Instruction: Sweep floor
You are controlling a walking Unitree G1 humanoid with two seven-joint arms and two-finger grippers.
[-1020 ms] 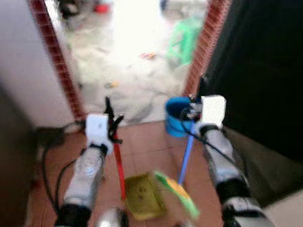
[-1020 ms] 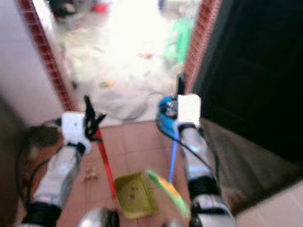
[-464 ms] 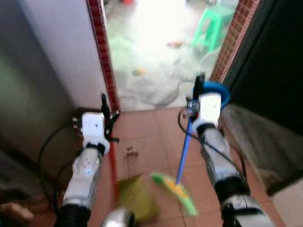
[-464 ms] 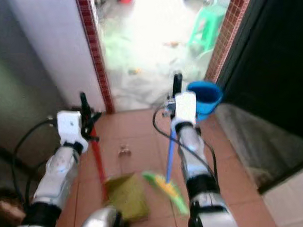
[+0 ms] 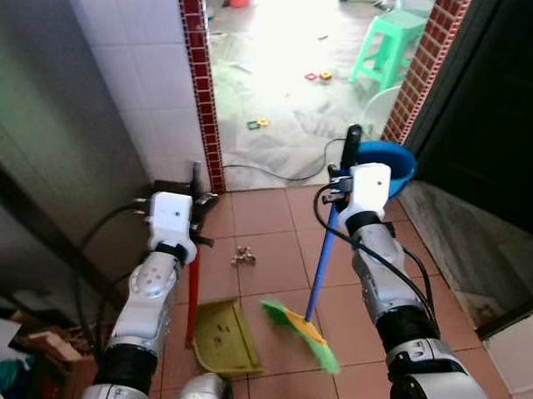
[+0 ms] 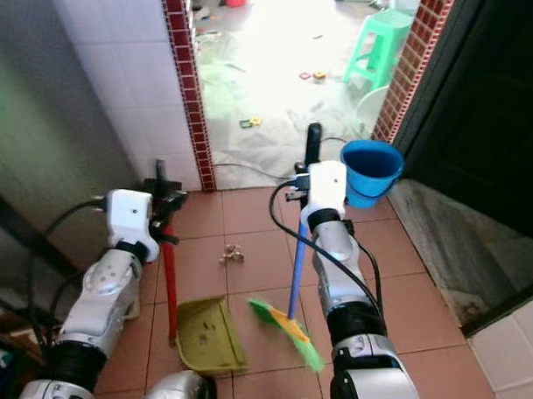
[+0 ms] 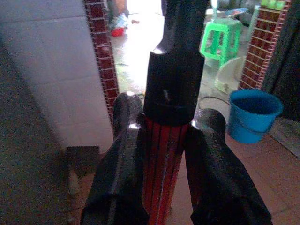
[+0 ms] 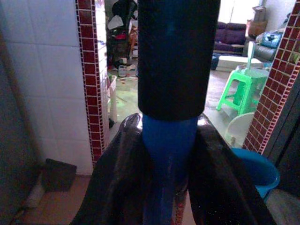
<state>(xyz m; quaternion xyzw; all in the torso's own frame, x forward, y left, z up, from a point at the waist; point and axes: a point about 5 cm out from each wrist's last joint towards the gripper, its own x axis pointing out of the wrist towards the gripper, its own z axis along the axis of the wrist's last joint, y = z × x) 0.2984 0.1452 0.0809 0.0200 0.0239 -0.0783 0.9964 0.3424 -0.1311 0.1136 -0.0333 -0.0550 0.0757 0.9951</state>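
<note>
We see both arms up in front of a doorway, each one gripping a tool. Left pincer (image 5: 197, 190) is clamped on the red handle (image 5: 192, 293) of the dustpan (image 5: 222, 336); in the left wrist view the two black fingers (image 7: 119, 173) squeeze the red ribbed shaft just below its black end cap. Dustpan is yellow-green, its pan resting on the terracotta tiled floor (image 5: 266, 226) close to the robot's feet, handle near upright.

Right pincer (image 5: 346, 172) is closed round the blue stick of the broom (image 5: 321, 271); right wrist view shows the fingers (image 8: 117, 183) wrapped on the blue shaft right under a black grip section. Broom slants down and left from the pincer, its green and yellow head (image 5: 301, 335) at the floor just right of the dustpan, blurred.

A small clump of debris (image 5: 242, 255) lies on the tiles between the two arms, ahead of the dustpan and apart from it. Blue bucket (image 5: 392, 164) stands just beyond the right pincer beside a red-brick door jamb (image 5: 424, 65). White tiled wall (image 5: 135, 81) with a red-brick edge on the left. Past the doorway, a bright grey floor with scattered small litter (image 5: 258, 123) and a green plastic stool (image 5: 386, 46). Black cables (image 5: 99, 237) run along the left arm.
</note>
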